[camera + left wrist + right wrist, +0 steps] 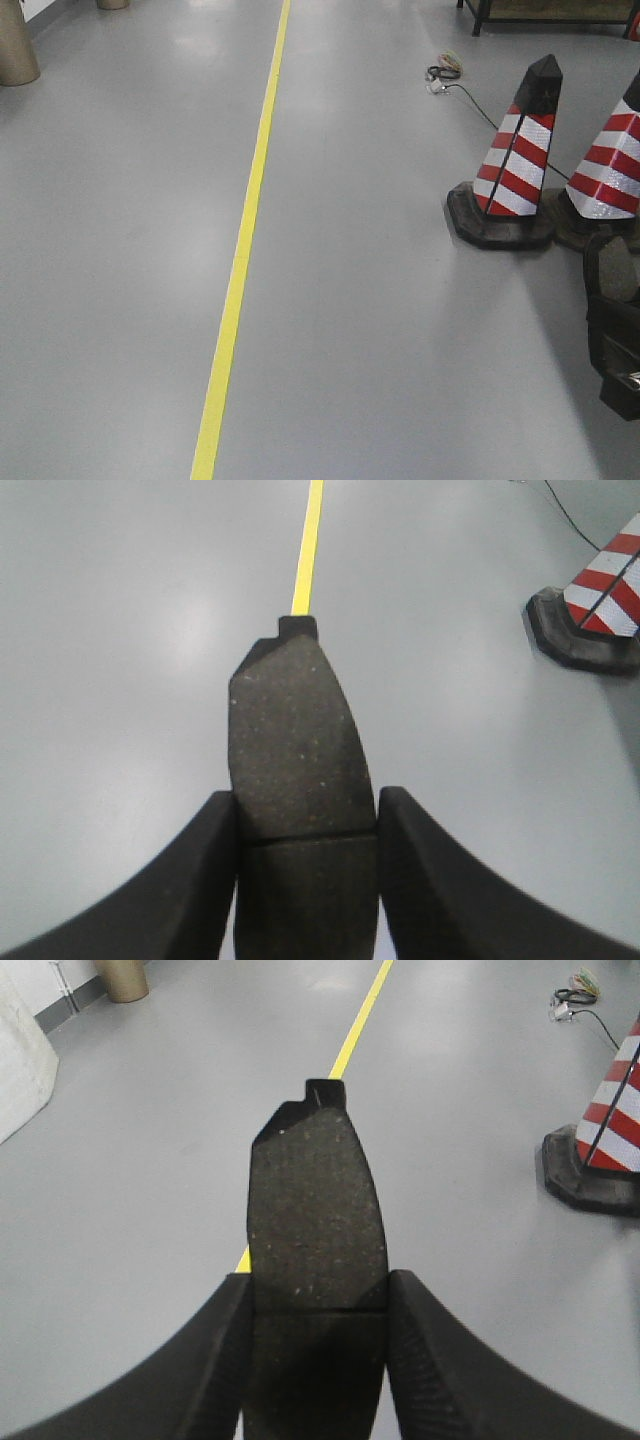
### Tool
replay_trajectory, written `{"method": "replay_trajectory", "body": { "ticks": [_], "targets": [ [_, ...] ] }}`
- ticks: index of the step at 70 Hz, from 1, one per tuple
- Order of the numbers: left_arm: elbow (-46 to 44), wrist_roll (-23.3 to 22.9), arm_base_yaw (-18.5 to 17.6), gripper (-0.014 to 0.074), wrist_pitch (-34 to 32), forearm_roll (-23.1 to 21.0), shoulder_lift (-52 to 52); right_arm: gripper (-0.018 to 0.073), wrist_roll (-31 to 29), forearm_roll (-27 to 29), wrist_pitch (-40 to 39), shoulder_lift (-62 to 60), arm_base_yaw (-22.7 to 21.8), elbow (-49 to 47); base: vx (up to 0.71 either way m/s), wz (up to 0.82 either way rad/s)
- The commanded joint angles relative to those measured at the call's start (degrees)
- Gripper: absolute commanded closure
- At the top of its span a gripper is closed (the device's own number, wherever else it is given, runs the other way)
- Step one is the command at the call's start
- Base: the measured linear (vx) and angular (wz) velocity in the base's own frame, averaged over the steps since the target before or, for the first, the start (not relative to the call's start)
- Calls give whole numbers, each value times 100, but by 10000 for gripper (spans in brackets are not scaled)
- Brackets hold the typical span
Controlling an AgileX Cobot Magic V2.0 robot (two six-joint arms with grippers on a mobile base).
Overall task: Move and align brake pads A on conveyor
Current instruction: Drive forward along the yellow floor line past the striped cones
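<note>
Grey floor (400, 350), yellow line (245, 240), striped cones (515, 160), perhaps a coiled cable (443, 73).

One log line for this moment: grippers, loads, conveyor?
left gripper: shut on left brake pad | right gripper: shut on right brake pad | conveyor: not in view | floor: yellow line

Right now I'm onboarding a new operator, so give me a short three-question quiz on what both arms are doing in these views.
1. True or false: the left gripper is empty.
2. What does the right gripper hold? A) a wrench B) a brake pad C) nothing
3. What runs along the grey floor in the front view?

Key:
1. False: it is shut on the left pad.
2. B
3. A yellow line.
</note>
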Motion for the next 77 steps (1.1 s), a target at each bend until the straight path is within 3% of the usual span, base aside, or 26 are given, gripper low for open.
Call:
{"method": "replay_trajectory", "body": {
  "ticks": [1,77],
  "targets": [
    [-172,-7,-37,422,-491,46,-8,565,-39,1,-514,13,-22,-176,55,-1],
    [-172,-7,-37,422,-491,46,-8,565,-39,1,-514,13,-22,-176,51,-1]
  ]
}}
